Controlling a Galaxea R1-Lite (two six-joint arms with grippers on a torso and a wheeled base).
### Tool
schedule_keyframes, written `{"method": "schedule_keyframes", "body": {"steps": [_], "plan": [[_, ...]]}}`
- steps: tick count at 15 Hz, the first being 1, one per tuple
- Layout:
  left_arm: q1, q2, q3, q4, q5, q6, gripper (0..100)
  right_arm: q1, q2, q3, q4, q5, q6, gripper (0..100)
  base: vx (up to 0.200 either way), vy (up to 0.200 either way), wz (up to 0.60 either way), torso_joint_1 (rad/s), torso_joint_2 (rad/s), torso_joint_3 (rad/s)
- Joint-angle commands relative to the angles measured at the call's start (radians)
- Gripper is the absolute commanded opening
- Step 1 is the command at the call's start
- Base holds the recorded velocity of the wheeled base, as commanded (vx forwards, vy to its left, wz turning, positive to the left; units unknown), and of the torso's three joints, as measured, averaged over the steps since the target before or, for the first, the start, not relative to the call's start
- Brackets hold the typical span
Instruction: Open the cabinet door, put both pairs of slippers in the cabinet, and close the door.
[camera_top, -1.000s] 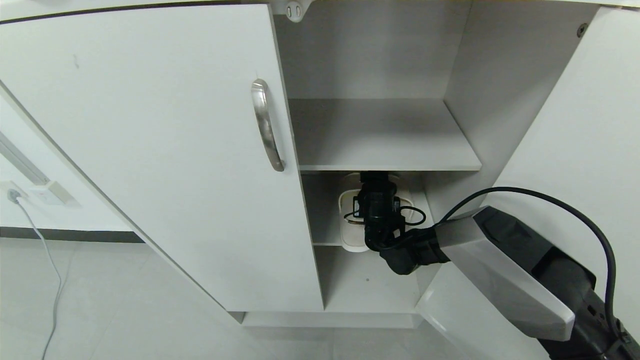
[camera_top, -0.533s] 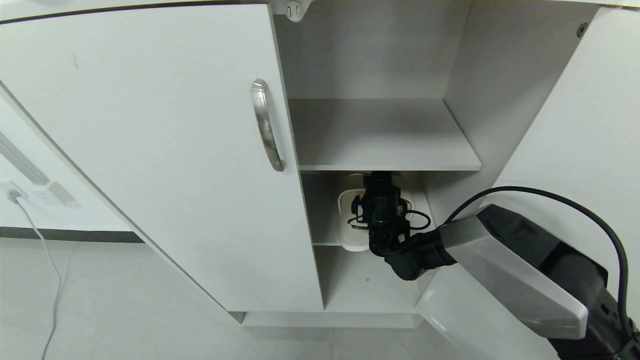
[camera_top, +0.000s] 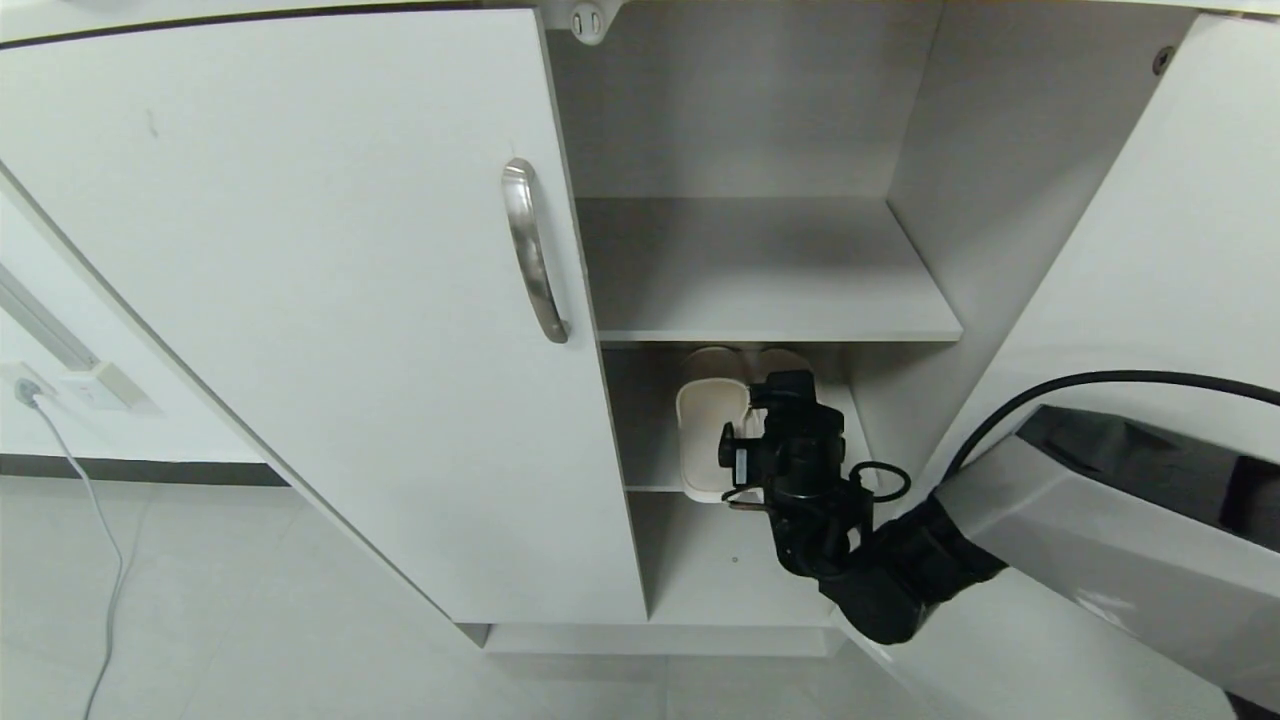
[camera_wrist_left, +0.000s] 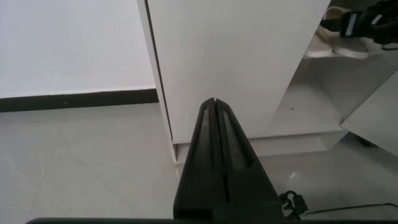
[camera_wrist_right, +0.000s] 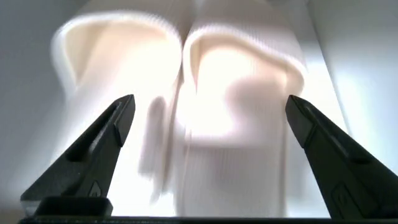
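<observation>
A pair of white slippers lies side by side on the cabinet's middle shelf, blurred in the right wrist view. Their rounded white toes show at the back, under the upper shelf. My right gripper hovers at the front edge of that shelf, just before the slippers, open with nothing between its fingers. My left gripper is shut and empty, at about the middle shelf's height in front of the cabinet's left door. The slippers also appear far off in the left wrist view.
The left door with its metal handle is closed. The right door stands swung open beside my right arm. The upper shelf and bottom shelf are bare. A cable runs down the wall at left.
My right gripper has drawn back out of the middle shelf, down and to the right, uncovering the slippers that stay on the shelf.
</observation>
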Motion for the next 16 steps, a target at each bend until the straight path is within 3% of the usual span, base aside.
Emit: {"method": "schedule_keyframes", "body": {"steps": [1,4,11,16], "plan": [[0.000,0.001,0.000,0.000,-0.001,0.000,0,0.065,-0.148,0.190,-0.070,0.000,0.000,100,0.000,0.000,0.00,0.000,0.00,0.000],[0.000,0.001,0.000,0.000,-0.001,0.000,0,0.139,-0.226,0.370,-0.177,0.001,0.001,100,0.000,0.000,0.00,0.000,0.00,0.000],[0.000,0.001,0.000,0.000,-0.001,0.000,0,0.162,-0.228,0.388,-0.192,0.001,0.003,100,0.000,0.000,0.00,0.000,0.00,0.000],[0.000,0.001,0.000,0.000,-0.001,-0.002,0,0.165,-0.226,0.399,-0.194,0.001,0.003,100,-0.200,0.000,0.00,0.005,0.00,0.003]]}}
